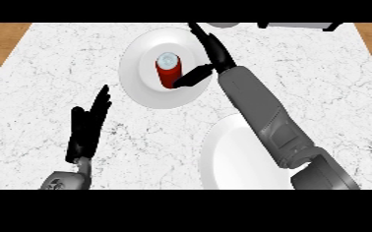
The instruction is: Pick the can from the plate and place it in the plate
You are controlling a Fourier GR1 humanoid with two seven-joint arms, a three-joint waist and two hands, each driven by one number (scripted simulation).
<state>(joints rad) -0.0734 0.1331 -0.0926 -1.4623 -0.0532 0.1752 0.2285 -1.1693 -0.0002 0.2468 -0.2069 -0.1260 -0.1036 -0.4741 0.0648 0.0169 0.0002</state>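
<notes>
1. A white marble table point(58, 78) with grey veins fills the view; a strip of brown wood shows at its far left corner.
2. A red can point(168, 72) with a silver top stands upright on a white plate point(138, 64) at the far middle of the table, set a little right of the plate's centre.
3. A second white plate point(225, 157) lies near and to the right, well apart from the can; the right forearm crosses over and hides part of it.
4. The right hand point(212, 54) reaches across the far plate's right side. Its fingers are straight and point far, along the plate's right rim and beyond it, while the thumb juts left toward the can.
5. The thumb's tip is at the can's lower right side, touching it or just beside it; I cannot tell which. The fingers are spread away from the thumb and are not curled round the can.
6. The left hand point(88, 123) rests at the near left of the table, fingers up, straight and held side by side, holding nothing. It is well apart from both plates.
7. At the far right edge, a pale object with dark parts is partly in view; it is cut off, so I cannot tell what it is.
</notes>
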